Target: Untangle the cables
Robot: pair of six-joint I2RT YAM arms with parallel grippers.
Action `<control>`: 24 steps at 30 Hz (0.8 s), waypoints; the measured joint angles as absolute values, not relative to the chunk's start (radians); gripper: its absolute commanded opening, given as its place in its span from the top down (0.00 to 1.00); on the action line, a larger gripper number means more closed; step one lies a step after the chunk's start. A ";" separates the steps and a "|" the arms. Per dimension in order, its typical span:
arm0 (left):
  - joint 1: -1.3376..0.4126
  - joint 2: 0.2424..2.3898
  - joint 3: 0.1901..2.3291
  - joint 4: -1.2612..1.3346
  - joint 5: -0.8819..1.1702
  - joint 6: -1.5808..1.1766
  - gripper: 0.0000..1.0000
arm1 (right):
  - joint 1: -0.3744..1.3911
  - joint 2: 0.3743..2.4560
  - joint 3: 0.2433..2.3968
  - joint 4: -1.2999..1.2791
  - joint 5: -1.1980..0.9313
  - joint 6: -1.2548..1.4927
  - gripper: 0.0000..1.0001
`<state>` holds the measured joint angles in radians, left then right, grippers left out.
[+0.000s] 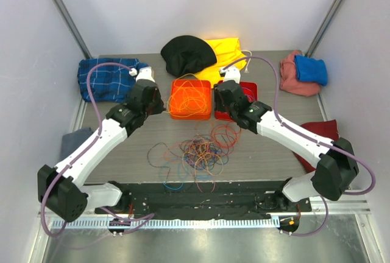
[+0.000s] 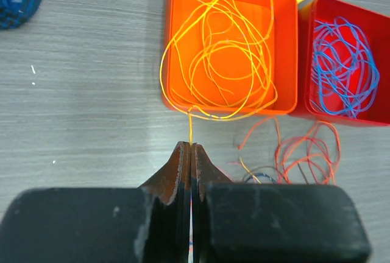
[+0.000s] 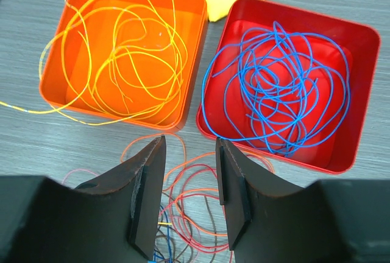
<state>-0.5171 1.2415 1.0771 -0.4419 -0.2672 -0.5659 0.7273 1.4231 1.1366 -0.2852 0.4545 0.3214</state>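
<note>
Pinches left gripper (image 2: 191, 152) tight on yellow cable (image 2: 190, 129) just left of orange bin (image 2: 283, 7), coils mostly inside. Hangs right gripper (image 3: 190, 141) part open, empty, over far edge of tangle (image 1: 201, 152). Should carry tail over rim, release low, not drag coils out.

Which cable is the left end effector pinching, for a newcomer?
Mid-table sit two trays; take the orange tray, left of the red tray. The yellow cable loops inside it and trails over the near wall into the left end effector. The red one holds a blue cable.
</note>
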 measured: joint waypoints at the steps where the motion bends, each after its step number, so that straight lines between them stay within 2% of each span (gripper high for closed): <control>1: -0.517 1.223 1.070 -0.448 -0.260 -0.569 1.00 | 0.727 1.414 1.135 -0.285 0.455 0.322 0.54; 7: -0.551 1.156 1.030 -0.472 -0.216 -0.620 1.00 | 0.727 1.376 1.135 -0.283 0.455 0.326 0.54; 13: -0.643 1.184 1.023 -0.468 -0.197 -0.653 1.00 | 0.727 1.374 1.126 -0.281 0.454 0.332 0.54; 18: -0.645 1.361 1.084 -0.451 -0.217 -0.645 1.00 | 0.727 1.367 1.102 -0.276 0.450 0.340 0.54; 24: -0.599 1.668 1.373 -0.454 -0.228 -0.616 1.00 | 0.727 1.334 1.065 -0.273 0.444 0.344 0.54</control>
